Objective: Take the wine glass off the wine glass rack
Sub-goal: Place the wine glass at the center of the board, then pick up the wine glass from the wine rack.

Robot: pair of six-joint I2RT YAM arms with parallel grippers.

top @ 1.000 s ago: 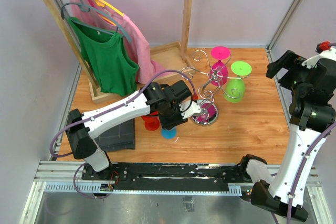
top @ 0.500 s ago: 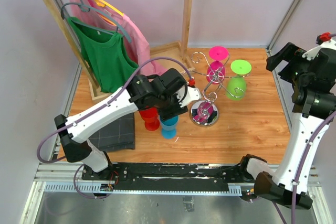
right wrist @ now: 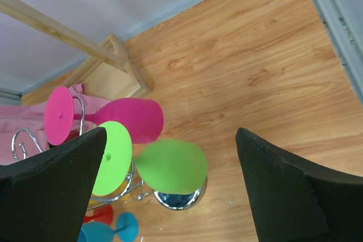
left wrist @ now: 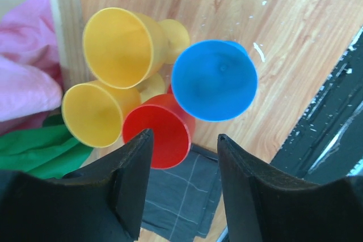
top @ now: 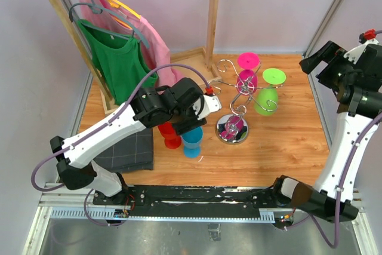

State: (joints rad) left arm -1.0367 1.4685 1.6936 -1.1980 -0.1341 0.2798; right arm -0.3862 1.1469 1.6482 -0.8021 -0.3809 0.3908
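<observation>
1. Wine glass rack stands mid-table; pink wine glass hangs at its 12 o'clock, green wine glass at 2 o'clock.
2. Both hang foot up, bowl down, with the long axis near upright.
3. Left gripper, fingers apart and empty, hovers over blue glass and red glass at the rack's 9 o'clock.
4. Right gripper gapes wide and empty, well apart toward 2 o'clock.
</observation>
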